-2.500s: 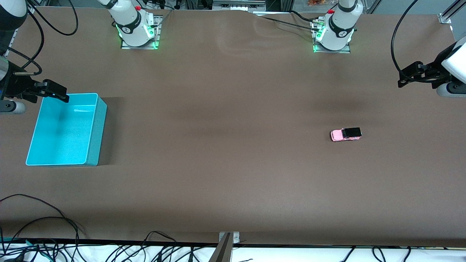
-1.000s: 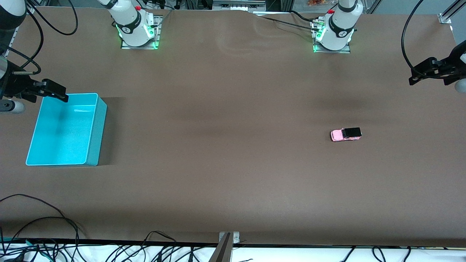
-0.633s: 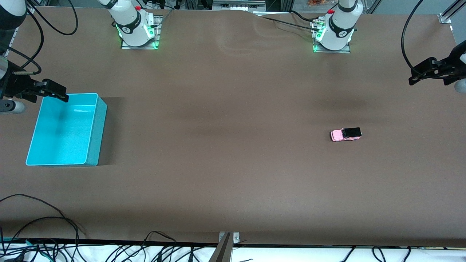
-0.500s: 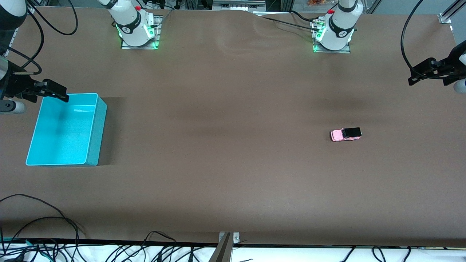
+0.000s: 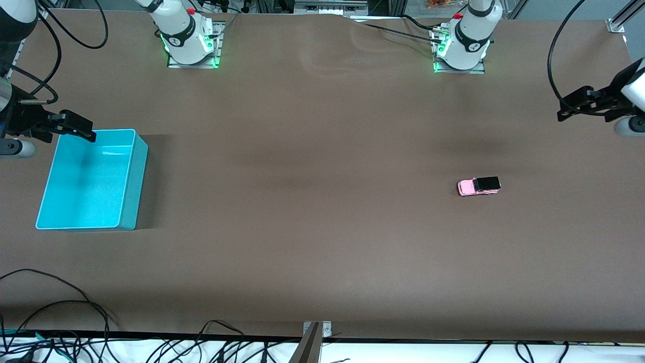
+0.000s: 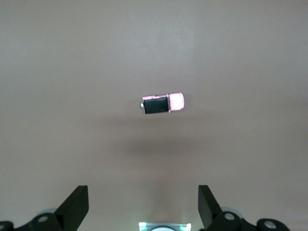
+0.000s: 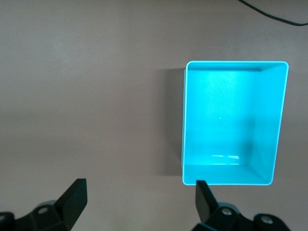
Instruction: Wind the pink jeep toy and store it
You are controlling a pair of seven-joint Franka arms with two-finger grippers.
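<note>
While the pink jeep toy (image 5: 478, 186) sits untouched on the table (image 5: 322, 227), both tools hover wide open.

both arms are white with black bands at the joints, each rising from a square metal plate bolted to the brown surface (image 5: 322, 227). a green light glows around the foot of each base, and a small red button sits on the shoulder above a round black-and-white emblem. black cables loop from the arm links. the left claw (image 5: 567, 108) is matte black, with a grey rounded housing beside it; its fingers (image 6: 79, 204) are black, angular and wedge-shaped, with pale round fittings at their roots. the right claw (image 5: 83, 131) is likewise black, its fingers (image 7: 77, 195) of the same wedge form, with small screw holes.
</note>
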